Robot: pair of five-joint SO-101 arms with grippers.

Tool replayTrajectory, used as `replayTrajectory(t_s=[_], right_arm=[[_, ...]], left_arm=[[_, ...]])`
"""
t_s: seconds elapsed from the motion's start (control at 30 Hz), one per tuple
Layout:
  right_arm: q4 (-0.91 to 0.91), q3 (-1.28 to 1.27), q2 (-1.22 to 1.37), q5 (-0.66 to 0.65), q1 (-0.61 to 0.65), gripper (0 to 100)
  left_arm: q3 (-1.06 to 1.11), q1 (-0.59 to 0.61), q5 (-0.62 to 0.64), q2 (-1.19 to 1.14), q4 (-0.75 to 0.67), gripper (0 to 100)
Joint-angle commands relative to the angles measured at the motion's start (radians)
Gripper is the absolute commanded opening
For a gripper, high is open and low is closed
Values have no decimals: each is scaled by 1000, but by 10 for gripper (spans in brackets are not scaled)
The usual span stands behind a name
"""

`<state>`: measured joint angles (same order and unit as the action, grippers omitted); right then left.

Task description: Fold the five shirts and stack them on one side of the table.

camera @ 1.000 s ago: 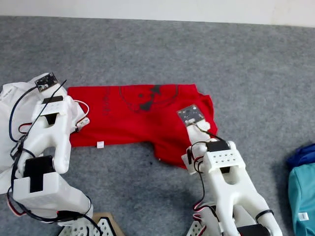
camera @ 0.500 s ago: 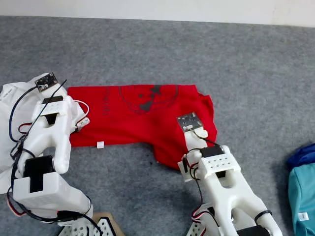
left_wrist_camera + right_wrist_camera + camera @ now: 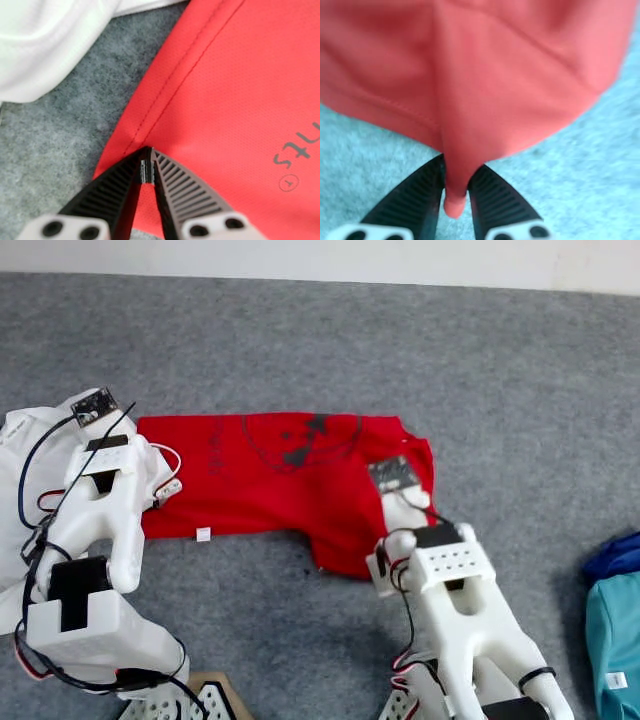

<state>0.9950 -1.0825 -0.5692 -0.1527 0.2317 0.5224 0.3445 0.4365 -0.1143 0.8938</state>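
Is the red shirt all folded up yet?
Not yet: the red shirt lies long and flat, left tool and right tool pinching its edges.

White plastic arms [image 3: 105, 515] carry red-black wires [image 3: 408, 615] and ribbed black claws [image 3: 146, 169] [image 3: 455, 197].

Red shirt [image 3: 270, 475] on a mottled grey tabletop [image 3: 500, 370]
It bore a dark grey print [image 3: 300, 440] and a small white tag [image 3: 203, 534]; a white shirt [image 3: 25, 440] sat at the left edge, a blue shirt [image 3: 612, 555] and a teal shirt [image 3: 612, 640] at the right; the left hand [image 3: 146, 170] and right hand [image 3: 455, 192] were black and ribbed.
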Motion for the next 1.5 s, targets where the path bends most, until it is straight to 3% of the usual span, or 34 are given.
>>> replayTrajectory(t_s=[0.0,0.27,0.57,1.3,1.47], right_arm=[[15,116,-13,18,-19,6],[58,288,15,81,-19,6],[16,630,455,124,-21,6],[-21,1089,866,195,-91,6],[-10,1158,921,195,-88,68]], left_arm=[[-25,22,-9,4,-17,11],[-25,22,-9,4,-17,11],[-25,22,-9,4,-17,11],[-25,21,-9,4,-17,11],[-25,21,-9,4,-17,11]])
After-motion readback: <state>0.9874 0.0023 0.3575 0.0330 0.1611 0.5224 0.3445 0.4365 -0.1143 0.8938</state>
